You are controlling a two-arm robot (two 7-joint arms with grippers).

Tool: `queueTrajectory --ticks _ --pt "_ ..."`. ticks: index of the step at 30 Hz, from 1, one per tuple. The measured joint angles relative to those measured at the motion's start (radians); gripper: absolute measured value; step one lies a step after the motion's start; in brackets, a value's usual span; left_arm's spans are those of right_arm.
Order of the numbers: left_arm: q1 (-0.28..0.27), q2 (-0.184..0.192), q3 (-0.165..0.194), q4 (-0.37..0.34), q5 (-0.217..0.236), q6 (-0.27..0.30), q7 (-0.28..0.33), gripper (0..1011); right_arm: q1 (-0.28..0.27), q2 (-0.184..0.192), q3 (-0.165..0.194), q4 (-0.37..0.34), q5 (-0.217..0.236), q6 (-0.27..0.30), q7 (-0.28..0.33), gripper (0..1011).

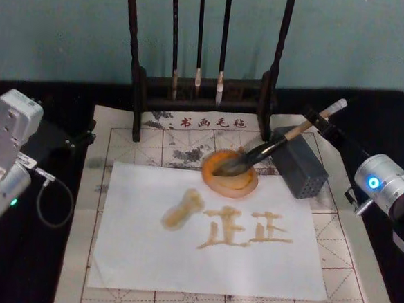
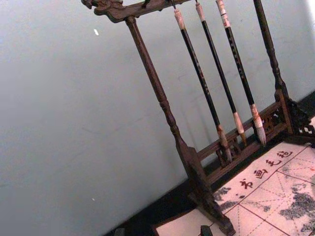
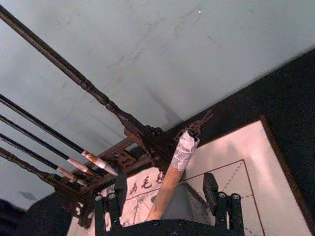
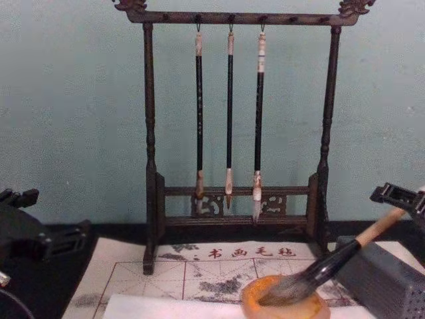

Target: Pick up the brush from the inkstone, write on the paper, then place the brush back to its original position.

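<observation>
The brush point(image 1: 275, 148) lies slanted, its dark tuft in the orange-rimmed inkstone point(image 1: 246, 187) and its tan handle propped on a grey box. My right gripper point(image 3: 165, 186) is open, one finger on each side of the handle's upper end point(image 3: 172, 172), with gaps on both sides. In the head view that gripper point(image 1: 323, 124) sits at the handle's whitish tip. The white paper point(image 1: 146, 258) lies in front of the inkstone and carries amber strokes and a blot. My left gripper point(image 1: 58, 139) is parked far left, off the mat. From the chest, the brush point(image 4: 332, 264) rises out of the inkstone point(image 4: 255, 306).
A dark wooden rack point(image 1: 139, 85) with three thin hanging brushes point(image 4: 229, 119) stands on the back part of the mat. The grey perforated box point(image 1: 301, 169) sits right of the inkstone. The gridded beige mat point(image 1: 133, 143) lies under everything, and a cable point(image 1: 50, 196) loops at the left.
</observation>
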Motion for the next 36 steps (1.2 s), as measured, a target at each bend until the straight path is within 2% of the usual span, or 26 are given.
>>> queueTrajectory --ticks 10,20,36 --pt "0.000 0.000 0.000 0.000 0.000 0.000 0.000 1001 0.030 -0.020 -0.001 0.043 0.062 -0.005 -0.001 1000" --pt "0.000 0.000 0.000 0.000 0.000 0.000 0.000 1001 0.043 -0.029 0.002 0.059 0.139 0.024 -0.019 1000" --pt "0.000 0.000 0.000 0.000 0.000 0.000 0.000 1001 0.070 -0.029 -0.017 0.090 0.185 0.003 -0.028 1000"
